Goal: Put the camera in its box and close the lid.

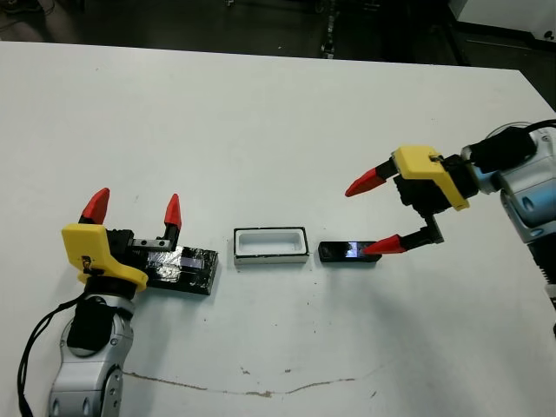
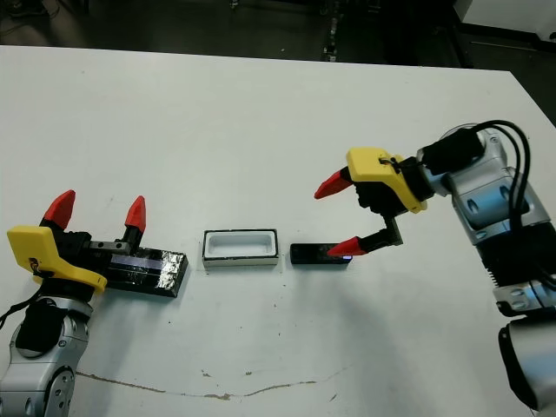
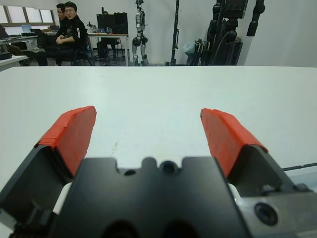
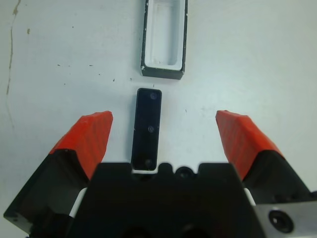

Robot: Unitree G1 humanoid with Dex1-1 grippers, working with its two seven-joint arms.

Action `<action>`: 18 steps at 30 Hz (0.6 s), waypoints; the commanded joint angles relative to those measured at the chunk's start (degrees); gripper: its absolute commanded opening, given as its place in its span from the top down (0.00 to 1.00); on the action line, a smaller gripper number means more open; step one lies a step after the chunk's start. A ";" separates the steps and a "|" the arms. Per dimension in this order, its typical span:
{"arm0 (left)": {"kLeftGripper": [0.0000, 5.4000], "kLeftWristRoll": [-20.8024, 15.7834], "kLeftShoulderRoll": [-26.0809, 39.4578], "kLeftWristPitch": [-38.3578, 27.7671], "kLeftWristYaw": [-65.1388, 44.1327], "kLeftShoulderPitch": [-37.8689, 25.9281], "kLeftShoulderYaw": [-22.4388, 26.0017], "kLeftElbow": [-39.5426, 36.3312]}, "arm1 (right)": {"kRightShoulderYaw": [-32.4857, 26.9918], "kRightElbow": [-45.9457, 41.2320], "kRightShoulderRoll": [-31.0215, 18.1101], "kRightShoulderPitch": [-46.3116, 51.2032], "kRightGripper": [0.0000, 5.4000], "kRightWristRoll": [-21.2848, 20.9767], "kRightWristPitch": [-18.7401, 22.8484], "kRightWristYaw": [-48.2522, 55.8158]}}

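- The camera (image 1: 347,251) lies flat on the white table (image 1: 278,122), its long axis running left to right across the robot's front, glossy face up with a bluish glint.
- Its left end points straight at the box (image 1: 271,245), which sits just beside it, a narrow strip of table between them; both share the same line.
- The box is open, white inside showing, long axis also left to right.
- Further left along that line lies the lid (image 1: 182,268), shiny side up, slightly skewed, apart from the box.
- The right gripper (image 1: 369,215) hangs over the camera's right end, fingers spread wide and holding nothing; the lower red tip sits over the camera's right end, though contact cannot be judged, and the other is well up and beyond it.
- In the right wrist view the camera (image 4: 148,129) runs lengthways between the two red fingers (image 4: 89,139), with the box (image 4: 164,69) past its far end.
- The left gripper (image 1: 135,210) rests at the lid's left end, fingers wide apart and pointing away across the table, nothing between them.
- People (image 3: 67,25) sit at desks beyond the table's far edge.
- A thin brown streak (image 1: 252,387) marks the table near the robot.
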 commanded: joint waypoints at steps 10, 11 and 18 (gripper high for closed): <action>0.00 -0.68 0.38 0.93 -0.30 -0.23 0.09 -0.14 | 1.07 1.15 1.64 1.26 0.00 -3.11 -3.01 -1.53; 0.00 -0.75 0.39 0.81 -0.41 -0.27 0.10 -0.01 | 1.10 0.84 1.68 1.54 0.00 -3.30 -3.10 -1.78; 0.00 -0.04 0.61 0.54 -0.41 0.00 -0.19 -0.05 | 2.47 1.19 2.39 1.34 0.00 -4.34 -2.83 -0.68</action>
